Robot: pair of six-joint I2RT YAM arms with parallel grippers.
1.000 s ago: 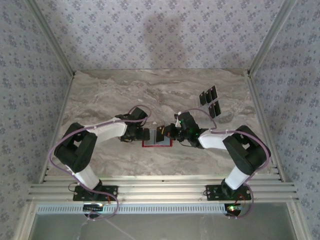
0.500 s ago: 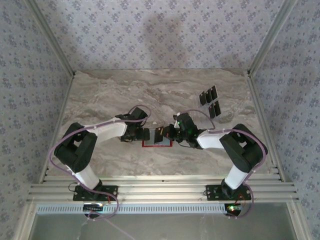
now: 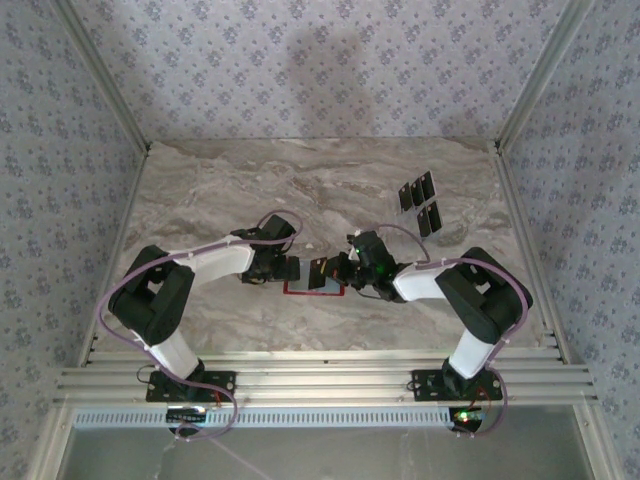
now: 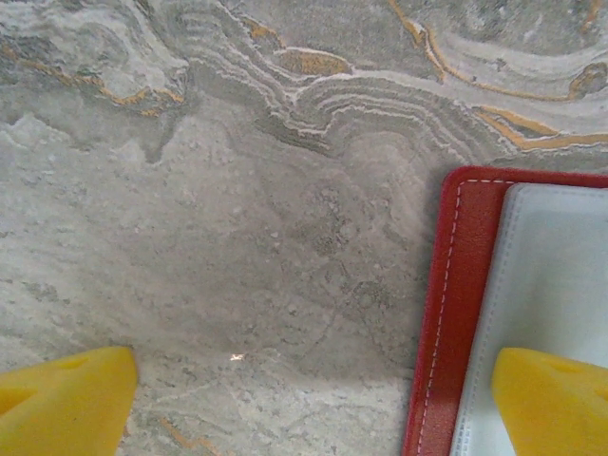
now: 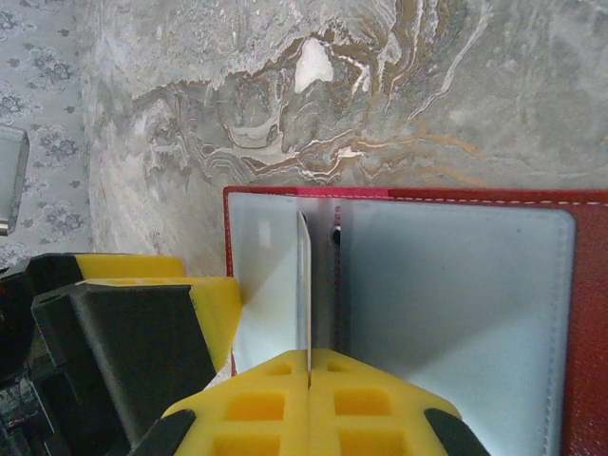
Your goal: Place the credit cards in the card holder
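Right wrist: right hand (image 5: pixel 309 366) pinches one card (image 5: pixel 304 285) over the open card holder (image 5: pixel 589 332); left hand (image 4: pixel 309 404) spread; other cards (image 3: pixel 420 202) wait.

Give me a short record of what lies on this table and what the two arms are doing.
Table: grey marbled tabletop
Holder: small red folding wallet, lying open, grey pockets facing up
Held card: thin black card, upright on edge over the wallet's middle
Right fingers: shut on the held card
Left fingers: open, one tip over the wallet's edge, the other over bare table
Spare cards: black cards propped in a clear stand at the far right, apart from the wallet
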